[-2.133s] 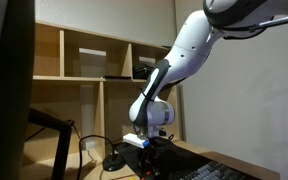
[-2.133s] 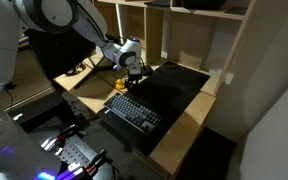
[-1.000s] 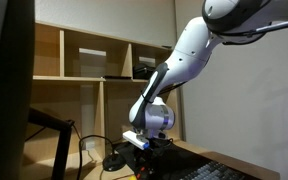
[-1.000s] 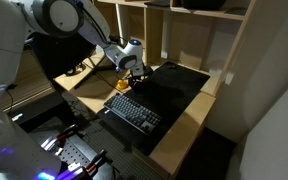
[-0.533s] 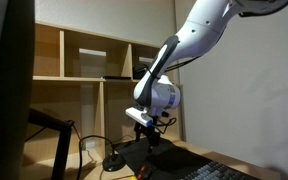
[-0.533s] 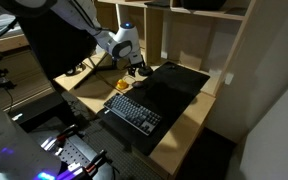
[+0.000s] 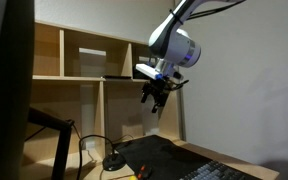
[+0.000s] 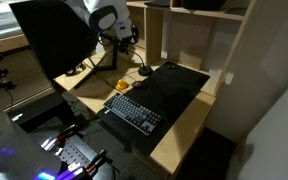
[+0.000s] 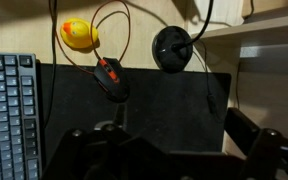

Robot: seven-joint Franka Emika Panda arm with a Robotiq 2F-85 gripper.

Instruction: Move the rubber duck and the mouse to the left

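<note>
The fingers (image 7: 155, 97) hang high in the air, well above the tabletop (image 8: 182, 132). They are released: in the wrist view their two dark halves stand wide apart at the bottom edge, with nothing between them.

Straight below the fingers lies a black mat (image 9: 154, 105), which fills most of the wrist view. Ahead of the fingers, at the far edge of that mat, sits the mouse (image 9: 111, 79), a low dark dome with a reddish streak along its back. It is well apart from the fingers and untouched.

Further out from the fingers than the mouse, and just off the mat on bare wood, is the rubber duck (image 9: 78, 35), small and yellow-orange. It stands near the mouse without touching it. In an exterior view the duck shows as a small yellow spot (image 8: 122, 85) far beneath the fingers (image 8: 120, 40).

Level with the duck, on the other side of the mouse, a round black base (image 9: 172, 47) rests at the mat's far edge. A keyboard (image 9: 8, 115) lies on the mat, off to one side of the fingers. Behind everything stand wooden shelves (image 7: 84, 78).
</note>
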